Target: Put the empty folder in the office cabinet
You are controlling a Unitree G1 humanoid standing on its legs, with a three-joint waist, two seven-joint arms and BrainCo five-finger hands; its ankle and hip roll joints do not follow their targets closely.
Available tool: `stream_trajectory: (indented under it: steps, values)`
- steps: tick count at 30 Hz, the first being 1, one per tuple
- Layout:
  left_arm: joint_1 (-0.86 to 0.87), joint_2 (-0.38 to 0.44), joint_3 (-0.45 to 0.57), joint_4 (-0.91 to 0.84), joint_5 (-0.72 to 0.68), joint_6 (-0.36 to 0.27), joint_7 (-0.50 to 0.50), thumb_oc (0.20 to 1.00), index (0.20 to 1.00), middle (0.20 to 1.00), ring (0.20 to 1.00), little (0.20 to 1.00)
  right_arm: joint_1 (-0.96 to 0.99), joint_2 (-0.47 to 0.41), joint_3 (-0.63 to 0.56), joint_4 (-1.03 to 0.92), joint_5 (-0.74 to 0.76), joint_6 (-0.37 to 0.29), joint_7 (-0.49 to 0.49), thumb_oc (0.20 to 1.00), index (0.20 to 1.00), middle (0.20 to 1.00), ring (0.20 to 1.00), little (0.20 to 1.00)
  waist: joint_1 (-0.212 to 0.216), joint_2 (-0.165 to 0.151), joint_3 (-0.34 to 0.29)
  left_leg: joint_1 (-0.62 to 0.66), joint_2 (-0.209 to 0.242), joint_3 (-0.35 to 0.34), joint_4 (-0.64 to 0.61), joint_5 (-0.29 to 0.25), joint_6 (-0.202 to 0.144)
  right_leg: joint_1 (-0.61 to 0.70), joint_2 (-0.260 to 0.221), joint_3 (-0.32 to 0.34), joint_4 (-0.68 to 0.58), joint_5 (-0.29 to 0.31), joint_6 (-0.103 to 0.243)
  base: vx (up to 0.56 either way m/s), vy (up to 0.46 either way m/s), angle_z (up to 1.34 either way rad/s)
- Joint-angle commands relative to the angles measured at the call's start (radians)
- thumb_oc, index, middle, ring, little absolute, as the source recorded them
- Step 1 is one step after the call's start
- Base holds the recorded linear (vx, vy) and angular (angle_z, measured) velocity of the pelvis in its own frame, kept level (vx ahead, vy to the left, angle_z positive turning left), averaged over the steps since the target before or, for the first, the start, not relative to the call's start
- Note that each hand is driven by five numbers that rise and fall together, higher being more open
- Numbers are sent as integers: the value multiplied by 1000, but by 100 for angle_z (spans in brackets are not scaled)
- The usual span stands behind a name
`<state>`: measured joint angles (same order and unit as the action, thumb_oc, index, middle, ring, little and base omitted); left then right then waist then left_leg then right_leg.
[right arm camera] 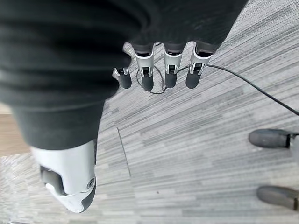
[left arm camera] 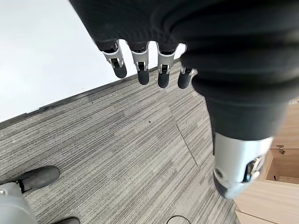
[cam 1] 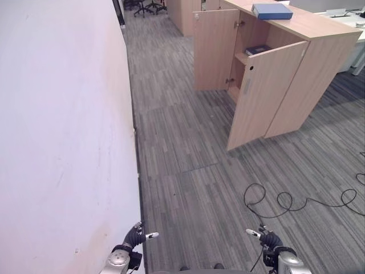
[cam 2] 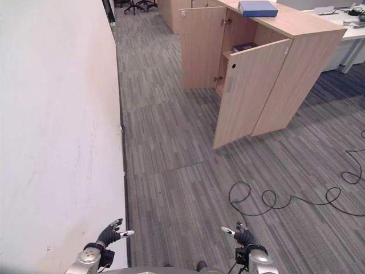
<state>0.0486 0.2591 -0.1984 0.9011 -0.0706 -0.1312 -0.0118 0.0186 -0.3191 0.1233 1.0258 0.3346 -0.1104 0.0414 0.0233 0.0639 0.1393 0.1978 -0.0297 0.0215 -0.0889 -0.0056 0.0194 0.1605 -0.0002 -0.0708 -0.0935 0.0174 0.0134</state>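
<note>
A: How many cabinets do we count, and how do they stand?

B: We count one light wooden office cabinet (cam 1: pixel 319 63) near us, with two doors: the left door (cam 1: pixel 214 51) and the right door (cam 1: pixel 263 94), both swung open over the grey striped carpet floor (cam 1: pixel 188 171). More wooden units (cam 1: pixel 185 11) continue behind it.

A: Where is the folder?

B: We see one flat blue folder (cam 1: pixel 272 11) lying on the cabinet's top, well apart from both hands. A second, darker flat item (cam 1: pixel 258 49) lies on the inner shelf; we cannot tell what it is.

A: And the hands?

B: Two. The left robot hand (cam 1: pixel 137 234) hangs low beside the white wall (cam 1: pixel 63 137), fingers (left arm camera: pixel 142 65) relaxed and straight, holding nothing. The right robot hand (cam 1: pixel 267 237) hangs low on the other side, fingers (right arm camera: pixel 170 70) likewise loose and empty.

A: Anything else?

B: Two black office chairs (cam 1: pixel 145 5) stand far down the aisle, and one white desk (cam 1: pixel 356 25) shows beyond the cabinet.
</note>
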Motion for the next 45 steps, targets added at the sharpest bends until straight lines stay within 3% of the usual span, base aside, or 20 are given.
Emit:
stream_trajectory:
  steps: [1, 23, 31, 35, 36, 39, 43, 44, 45]
  values:
    - [-49, 36, -3, 38, -20, -32, -3, 1000, 1000, 1000, 1000, 1000, -16, -22, 15, 29, 33, -28, 3, 1000, 1000, 1000, 1000, 1000, 6, -56, -32, -41, 50, -14, 2, -29, -60, -8, -116, 1, 6, -15, 126, 0, 0, 0]
    - [-56, 30, -2, 50, -41, -26, -8, 1000, 1000, 1000, 1000, 1000, -8, -31, 17, 55, 23, -17, 8, 1000, 1000, 1000, 1000, 1000, -3, -45, -31, -30, 81, -20, 2, -20, -79, 11, -84, -13, 6, -42, 102, 4, -35, 3]
    - [-53, 40, 5, 42, -55, -18, -14, 1000, 1000, 1000, 1000, 1000, -16, -43, 13, 71, 28, -12, 14, 1000, 1000, 1000, 1000, 1000, 0, -35, -18, -17, 122, -24, 2, -4, -98, 8, -48, -19, 43, -68, 80, 0, -97, 0]
    - [-58, 44, 7, 28, -72, -17, -18, 1000, 1000, 1000, 1000, 1000, -24, -49, 14, 69, 34, -15, 17, 1000, 1000, 1000, 1000, 1000, 7, -38, 13, -68, 152, -33, 110, -8, -117, 7, -31, -20, 63, -81, 60, -47, -118, 1]
    - [-62, 45, 7, 22, -81, -15, -22, 1000, 1000, 1000, 1000, 1000, -32, -54, 16, 71, 36, -15, 17, 1000, 1000, 1000, 1000, 1000, 13, -44, 37, -120, 143, -47, 217, -21, -121, 9, -27, -14, 70, -85, 48, -64, -146, 3]
    - [-74, 42, 7, 26, -88, -11, -14, 1000, 1000, 1000, 1000, 1000, -39, -61, 12, 75, 40, -10, 12, 1000, 1000, 1000, 1000, 1000, 18, -51, 75, -229, 131, -64, 385, 35, -117, 17, -30, -12, 94, -101, 26, -32, -101, -8]
    - [-80, 39, 11, 35, -98, -13, -14, 1000, 1000, 1000, 1000, 1000, -43, -68, 2, 87, 47, -3, 9, 1000, 1000, 1000, 1000, 1000, 34, -54, 80, -310, 93, -49, 349, 38, -92, 27, -34, -4, 108, -132, 27, 101, -14, -2]
    - [-78, 38, 11, 39, -100, -14, -13, 1000, 1000, 1000, 1000, 1000, -44, -72, 0, 91, 44, -2, 9, 1000, 1000, 1000, 1000, 1000, 51, -50, 77, -349, 87, -49, 282, 82, -97, 43, -25, 6, 107, -151, 32, 181, 16, 6]
    - [-78, 38, 11, 39, -100, -14, -13, 1000, 1000, 1000, 1000, 1000, -44, -72, 0, 91, 44, -2, 9, 1000, 1000, 1000, 1000, 1000, 51, -50, 77, -348, 87, -49, 281, 82, -97, 43, -26, 6, 107, -151, 32, 281, 29, -12]
